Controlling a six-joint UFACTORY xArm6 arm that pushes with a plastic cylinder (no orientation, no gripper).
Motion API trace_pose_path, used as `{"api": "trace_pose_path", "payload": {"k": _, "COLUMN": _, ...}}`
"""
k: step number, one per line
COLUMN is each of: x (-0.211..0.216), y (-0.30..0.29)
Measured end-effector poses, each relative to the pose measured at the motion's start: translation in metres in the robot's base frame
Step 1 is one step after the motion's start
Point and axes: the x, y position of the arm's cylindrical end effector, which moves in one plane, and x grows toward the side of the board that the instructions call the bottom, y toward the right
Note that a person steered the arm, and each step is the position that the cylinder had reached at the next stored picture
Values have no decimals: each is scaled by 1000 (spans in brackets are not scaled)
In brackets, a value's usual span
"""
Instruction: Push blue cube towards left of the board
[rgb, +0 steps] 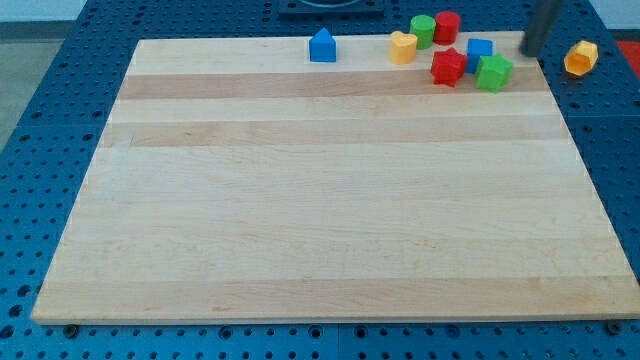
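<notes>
The blue cube (480, 51) sits near the board's top edge at the view's upper right, tight between a red star-shaped block (448, 67) and a green star-shaped block (493, 73). My rod comes down at the top right; my tip (527, 52) rests to the right of the blue cube, apart from it. A second blue block (322, 46), house-shaped, stands further left along the top edge.
A yellow block (402, 47), a green cylinder (422, 31) and a red cylinder (446, 27) cluster left of and above the blue cube. Another yellow block (580, 58) lies off the wooden board (330, 200), on the blue perforated table at the right.
</notes>
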Motion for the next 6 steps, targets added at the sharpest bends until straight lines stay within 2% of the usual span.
{"api": "trace_pose_path", "payload": {"k": 1, "x": 1, "y": -90}}
{"api": "trace_pose_path", "payload": {"k": 2, "x": 20, "y": -175}}
{"api": "trace_pose_path", "payload": {"k": 3, "x": 51, "y": -230}}
{"api": "trace_pose_path", "payload": {"k": 4, "x": 77, "y": -271}}
{"api": "trace_pose_path", "payload": {"k": 5, "x": 86, "y": -295}}
{"api": "trace_pose_path", "payload": {"k": 6, "x": 86, "y": -295}}
